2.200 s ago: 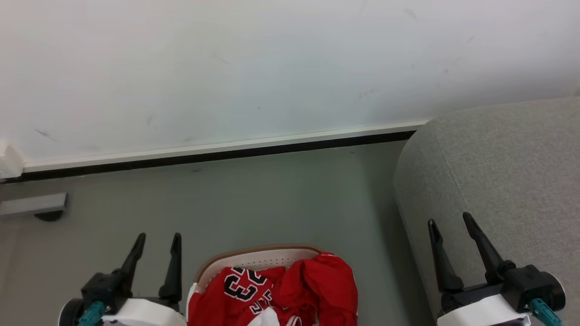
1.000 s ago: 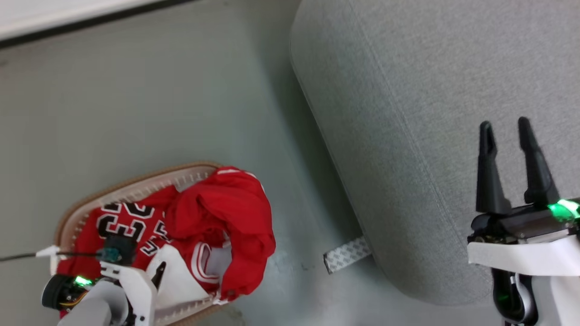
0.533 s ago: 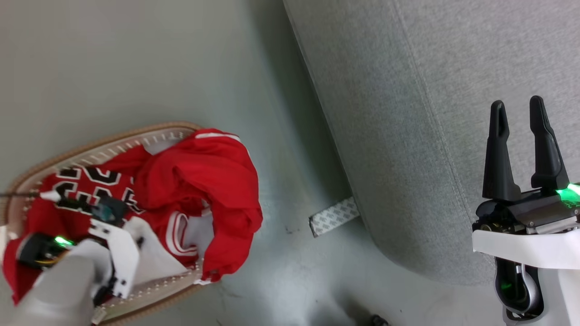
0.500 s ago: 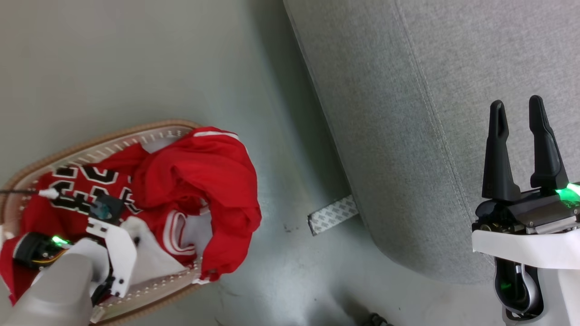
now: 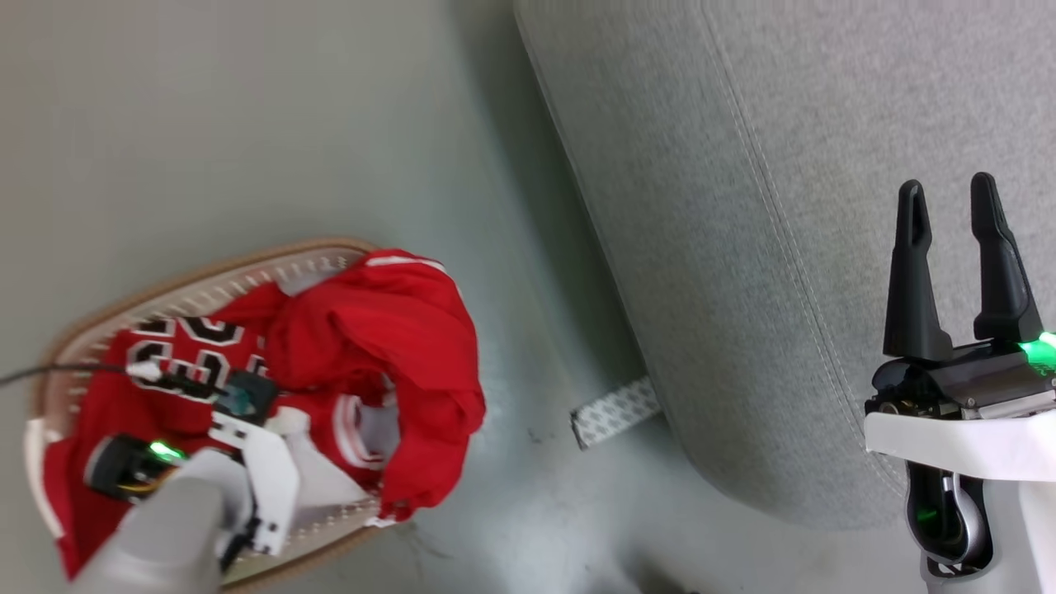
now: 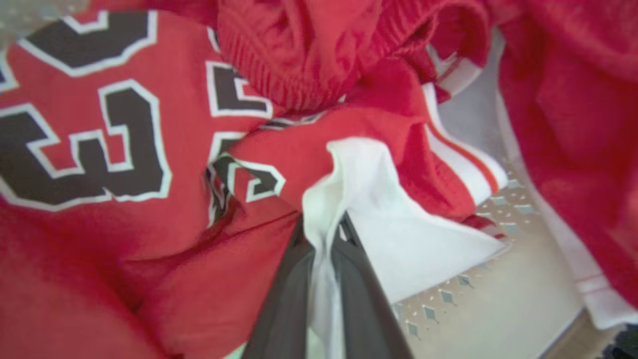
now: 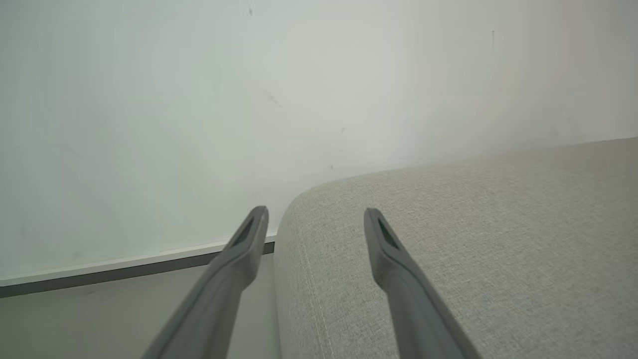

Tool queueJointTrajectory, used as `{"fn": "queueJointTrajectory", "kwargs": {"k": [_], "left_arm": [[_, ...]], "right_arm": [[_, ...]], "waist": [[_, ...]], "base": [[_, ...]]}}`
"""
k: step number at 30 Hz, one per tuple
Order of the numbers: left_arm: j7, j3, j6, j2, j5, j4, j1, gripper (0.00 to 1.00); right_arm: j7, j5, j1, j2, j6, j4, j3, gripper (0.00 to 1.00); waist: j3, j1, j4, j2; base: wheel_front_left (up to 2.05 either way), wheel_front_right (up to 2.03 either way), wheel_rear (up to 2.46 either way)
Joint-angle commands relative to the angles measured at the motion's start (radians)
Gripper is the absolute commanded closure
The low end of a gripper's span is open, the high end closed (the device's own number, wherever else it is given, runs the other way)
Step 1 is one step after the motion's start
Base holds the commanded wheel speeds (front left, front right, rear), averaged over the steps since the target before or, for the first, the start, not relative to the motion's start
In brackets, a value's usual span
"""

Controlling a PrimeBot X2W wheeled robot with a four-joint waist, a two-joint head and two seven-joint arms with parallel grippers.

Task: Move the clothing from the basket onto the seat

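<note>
The cream basket [image 5: 206, 271] with a tan rim stands on the floor at the lower left. In it lie the red jersey [image 5: 186, 351] with black-and-white numerals and the plain red garment [image 5: 388, 330], which hangs over the right rim. My left arm reaches down into the basket. In the left wrist view my left gripper [image 6: 321, 227] is shut on a white fold of the jersey's lining [image 6: 371, 199], beside the numerals [image 6: 84, 134]. My right gripper [image 5: 949, 194] hovers open over the grey sofa [image 5: 742, 165], with nothing between its fingers [image 7: 249, 234].
A white patterned strip [image 5: 615, 411] lies on the grey floor at the sofa's base. A thin black cable [image 5: 25, 375] runs off to the left. The wall and a dark baseboard [image 7: 124, 271] stand behind the sofa's rounded end [image 7: 473, 224].
The head camera has swung down from the wall to the basket and sofa. My left arm has gone down into the basket onto the jersey. The right gripper stays open.
</note>
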Motion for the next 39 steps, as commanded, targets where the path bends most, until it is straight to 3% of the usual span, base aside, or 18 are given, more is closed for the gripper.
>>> {"fn": "queueJointTrajectory", "kwargs": {"k": [1, 7, 19, 25, 39], "left_arm": [[-0.021, -0.001, 0.002, -0.018, -0.017, 0.002, 0.02, 1.0], [-0.125, -0.019, 0.002, -0.095, -0.069, -0.006, 0.072, 1.0], [-0.264, -0.036, 0.002, -0.169, -0.191, -0.09, 0.16, 1.0], [-0.277, -0.026, 0.002, -0.163, -0.204, -0.209, 0.165, 1.0], [-0.276, 0.164, 0.017, -0.123, -0.079, -0.637, 0.22, 1.0]], "right_arm": [[0.001, -0.016, -0.004, -0.001, -0.002, 0.009, -0.008, 0.0], [0.001, -0.071, 0.016, -0.002, -0.002, 0.045, -0.008, 0.0], [0.001, -0.136, 0.102, -0.002, -0.002, 0.123, -0.016, 0.0], [0.001, -0.125, 0.156, -0.002, -0.002, 0.154, -0.018, 0.0], [0.001, -0.101, 0.255, -0.002, -0.002, 0.193, 0.043, 0.0]], "waist": [[-0.071, -0.0001, 0.05, 0.0], [-0.234, -0.0001, 0.154, 0.0], [-0.504, -0.0001, 0.361, 0.0], [-0.606, -0.0001, 0.455, 0.0], [-0.726, -0.0001, 0.6, 0.0]], "base": [[0.0, 0.0, 0.0], [0.0, 0.0, 0.0], [0.0, 0.0, 0.0], [0.0, 0.0, 0.0], [0.0, 0.0, 0.0]]}}
